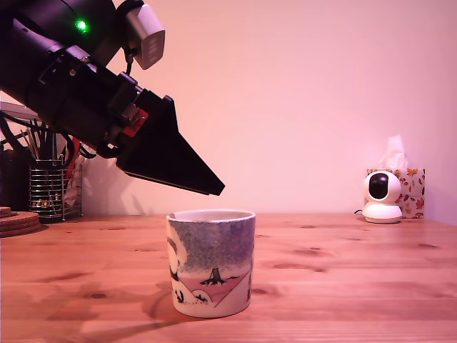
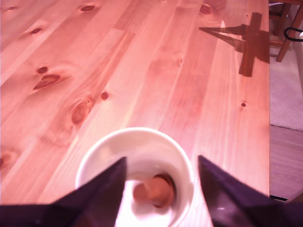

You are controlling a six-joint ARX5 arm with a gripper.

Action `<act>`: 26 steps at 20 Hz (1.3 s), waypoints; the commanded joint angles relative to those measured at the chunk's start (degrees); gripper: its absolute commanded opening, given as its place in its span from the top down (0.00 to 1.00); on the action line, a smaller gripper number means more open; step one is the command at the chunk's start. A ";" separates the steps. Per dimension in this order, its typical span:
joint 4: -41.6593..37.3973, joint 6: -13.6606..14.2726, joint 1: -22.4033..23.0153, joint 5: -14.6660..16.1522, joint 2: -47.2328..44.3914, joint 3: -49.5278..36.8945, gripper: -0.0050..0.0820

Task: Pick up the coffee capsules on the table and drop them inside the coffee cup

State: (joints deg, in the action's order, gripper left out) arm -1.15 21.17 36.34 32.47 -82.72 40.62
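A: So, from the exterior view first: where is the cup?

B: The cup (image 1: 211, 262) stands on the wooden table (image 1: 357, 271), near the front edge and a little to the exterior view's left of centre; it is upright, with a cream rim, a speckled grey-purple band, a pink hill and a black tree on its side.

A: And the arm?

B: The arm (image 1: 64, 78) comes in from the exterior view's upper left, with a green light lit on it; the gripper (image 1: 214, 189) slopes down so its dark tip hangs just above the cup's rim, not touching it; from this side I cannot tell how far the fingers are spread.

A: Anything behind?

B: A wire pen holder (image 1: 55, 189) at the exterior view's far left; a small white camera (image 1: 382, 196) and a floral tissue box (image 1: 408, 191) at the far right, the two just beside each other.

A: Now the wrist view?

B: It looks straight down into the cup (image 2: 137, 142); the gripper (image 2: 161, 165) has its two dark fingers (image 2: 102, 187) spread wide apart, one over each side of the rim, with nothing between them; a brown capsule (image 2: 154, 191) lies at the bottom of the cup; I see no blue one from either view.
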 commanded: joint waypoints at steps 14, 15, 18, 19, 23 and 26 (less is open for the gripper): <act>0.17 -3.26 0.07 0.00 0.35 -0.11 0.61; 0.37 -3.89 0.04 0.00 1.01 -0.11 0.71; 1.68 -6.84 0.04 0.00 3.15 -0.11 0.96; 2.12 -7.96 0.04 -0.63 3.76 -0.11 0.97; 5.31 -12.28 0.02 -8.50 5.66 -0.11 0.97; 7.39 -12.90 -0.28 -11.54 7.50 -0.13 0.97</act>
State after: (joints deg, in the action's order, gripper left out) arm 6.37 8.75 36.27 21.15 -76.64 40.62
